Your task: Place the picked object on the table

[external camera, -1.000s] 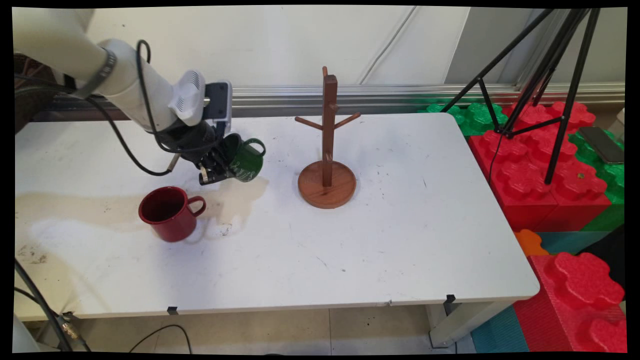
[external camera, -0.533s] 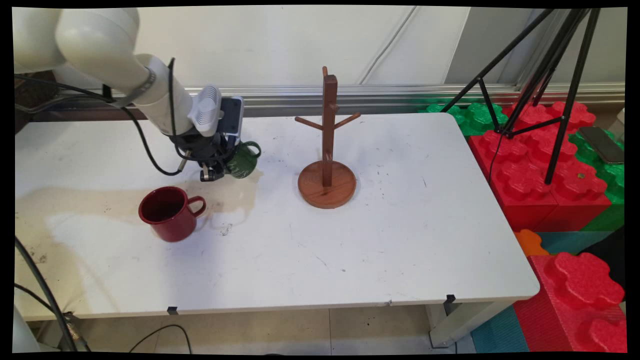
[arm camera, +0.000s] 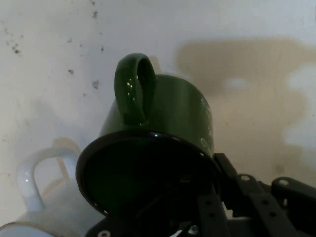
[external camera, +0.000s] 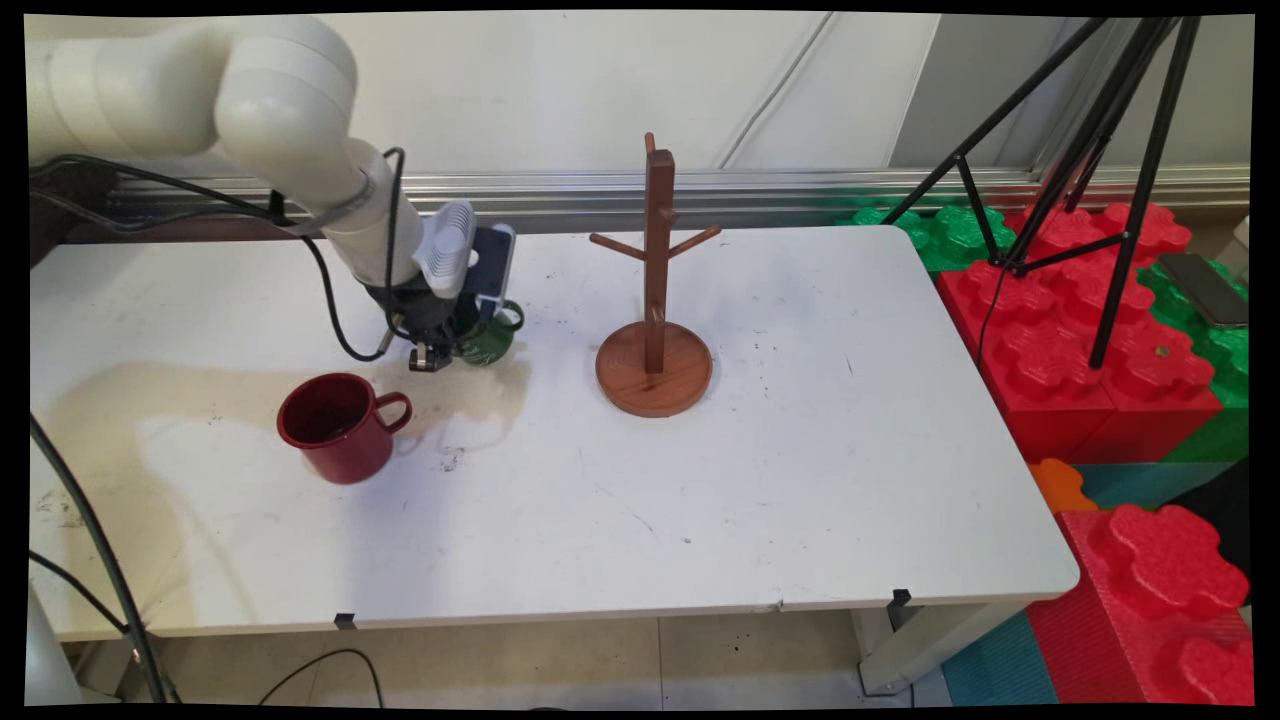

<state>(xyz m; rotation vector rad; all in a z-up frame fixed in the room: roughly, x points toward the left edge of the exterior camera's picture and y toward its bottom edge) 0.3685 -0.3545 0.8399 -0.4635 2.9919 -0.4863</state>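
Green mug [external camera: 490,338]: held by the gripper [external camera: 432,355], low over the white table [external camera: 700,480] at its far left part; whether it touches the table cannot be told.
Jaws: closed on the green mug's rim, one finger [arm camera: 247,197] outside the wall at the rim's right side in the hand view, the other hidden inside the dark mouth.
Axis: the mug is tilted, its long axis running away from the jaws, mouth toward the hand camera and base pointing away toward the table.
Handle: the handle [arm camera: 132,89] sits on the upper side in the hand view; in the main view it juts to the picture's right, toward the wooden rack.
Writing: pale lettering shows on the mug's wall [arm camera: 207,118], too small to read.
Beyond the jaws: a tan shadow [arm camera: 247,84] spreads on the table past the mug.
Hand view only: a white mug [arm camera: 44,197] shows at the lower left, just beside the green one; the main view does not show it.
Main view only: a red mug [external camera: 338,425] stands upright nearer the camera than the jaws, apart from them, handle to the picture's right; a wooden mug rack [external camera: 655,300] with bare pegs stands to the right of the jaws, well apart.
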